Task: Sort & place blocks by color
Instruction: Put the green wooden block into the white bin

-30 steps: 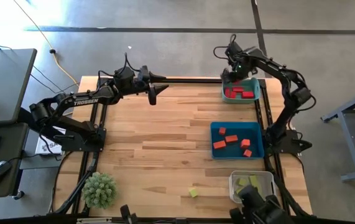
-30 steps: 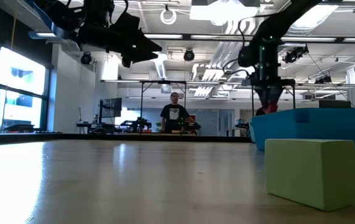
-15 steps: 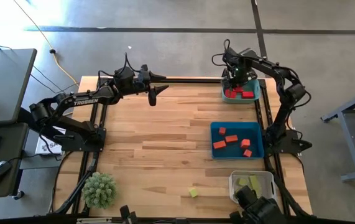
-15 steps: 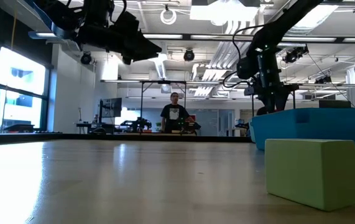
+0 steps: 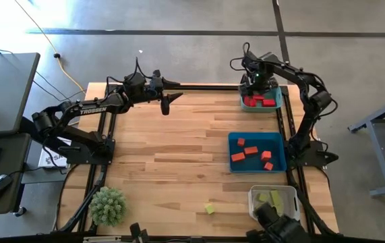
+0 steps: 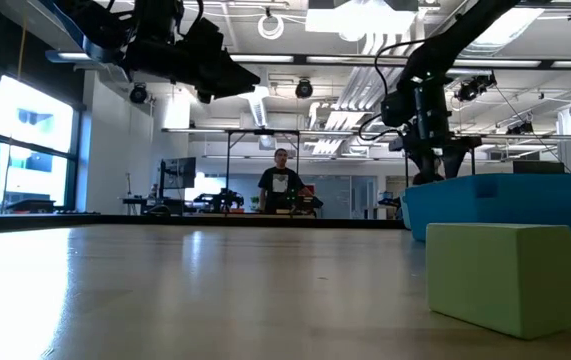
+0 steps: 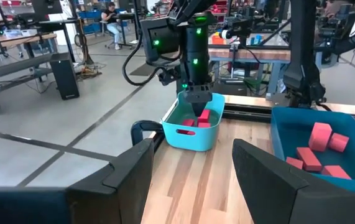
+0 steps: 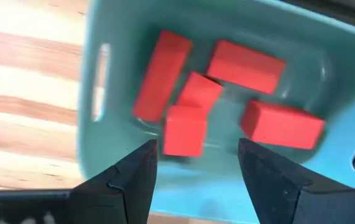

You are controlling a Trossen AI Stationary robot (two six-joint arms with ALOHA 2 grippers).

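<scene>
My right gripper hangs open, pointing down, over the teal bin at the table's far right. Several red blocks lie on the bin's floor below its fingers. Orange blocks lie in the blue bin. Yellow-green blocks lie in the clear bin. One yellow-green block rests flat on the table near the front edge. My left gripper waits open above the table's far left part, holding nothing.
A spiky green plant ball sits at the table's near left corner. The three bins line the right edge. The wooden top between the arms holds nothing else. A person stands in the room far behind the table.
My right gripper has sunk toward the teal bin and tipped to point down, then opened. The red block it carried now lies among the other red blocks in that bin. My left arm has kept its place.
</scene>
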